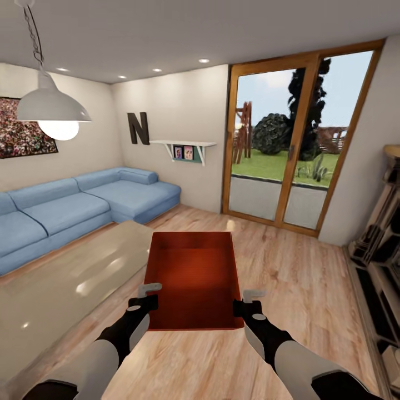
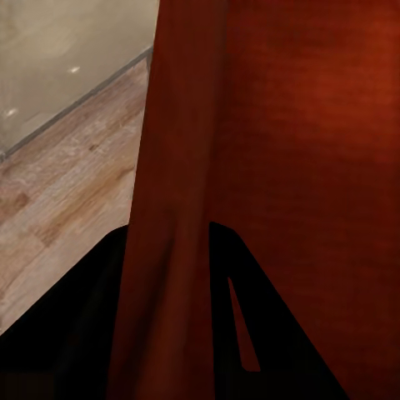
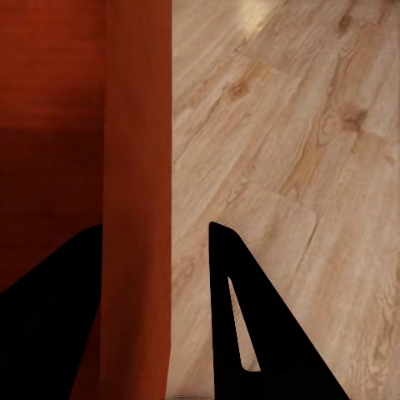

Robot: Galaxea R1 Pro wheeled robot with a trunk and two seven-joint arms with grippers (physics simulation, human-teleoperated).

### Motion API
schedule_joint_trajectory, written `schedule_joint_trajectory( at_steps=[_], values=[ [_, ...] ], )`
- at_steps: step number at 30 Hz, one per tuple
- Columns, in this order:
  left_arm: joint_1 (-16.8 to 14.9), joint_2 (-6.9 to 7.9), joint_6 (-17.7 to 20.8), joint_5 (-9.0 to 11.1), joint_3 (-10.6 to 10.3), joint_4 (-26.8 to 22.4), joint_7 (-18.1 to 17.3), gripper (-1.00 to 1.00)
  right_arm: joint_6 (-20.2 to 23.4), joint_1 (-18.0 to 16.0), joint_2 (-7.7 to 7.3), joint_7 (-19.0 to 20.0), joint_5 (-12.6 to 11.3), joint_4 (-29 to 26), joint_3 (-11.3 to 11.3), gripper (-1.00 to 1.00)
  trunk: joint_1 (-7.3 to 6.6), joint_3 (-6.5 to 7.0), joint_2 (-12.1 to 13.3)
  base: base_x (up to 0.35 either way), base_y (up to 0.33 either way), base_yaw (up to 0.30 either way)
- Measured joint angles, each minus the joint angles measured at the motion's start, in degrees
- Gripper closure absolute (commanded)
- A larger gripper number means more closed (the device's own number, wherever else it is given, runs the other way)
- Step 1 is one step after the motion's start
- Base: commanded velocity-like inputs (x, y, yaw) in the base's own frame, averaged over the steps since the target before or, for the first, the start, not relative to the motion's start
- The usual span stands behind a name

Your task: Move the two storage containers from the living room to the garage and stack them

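Living room (image 1: 289, 261) with light wood-plank floor, blue sofa (image 1: 72, 208) far left, wood-framed glass doors (image 1: 297, 139) at the far wall. Left gripper (image 1: 145, 295) closed over the left wall of the one storage container (image 1: 191, 278) in view, near its near corner, one finger (image 2: 71, 325) outside and one inside. Right gripper (image 1: 248, 301) likewise clamped on the right wall, a dark finger (image 3: 250, 317) on each side. Container held open side up between both arms, apparently clear of the planks, straight ahead at centre. Pale glossy rug or low table (image 1: 61, 278) just left of it. White pendant lamp (image 1: 53, 108) high at left; dark shelving (image 1: 380, 261) along the right.
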Motion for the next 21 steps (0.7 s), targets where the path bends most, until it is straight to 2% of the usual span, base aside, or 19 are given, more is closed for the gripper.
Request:
schedule_joint_trajectory(
  at_steps=[13,21],
  values=[
    [0.00,0.00,0.00,0.00,-0.03,0.00,0.00,1.00,-0.01,0.00,-0.01,0.01,0.00,0.01,0.00,1.00,-0.01,0.00,0.00,-0.236,-0.168,0.267],
    [0.00,-0.01,0.00,-0.01,-0.02,0.00,0.00,1.00,0.01,0.01,-0.01,0.01,0.00,-0.02,0.00,1.00,-0.02,0.00,0.00,-0.123,-0.110,0.267]
  ],
)
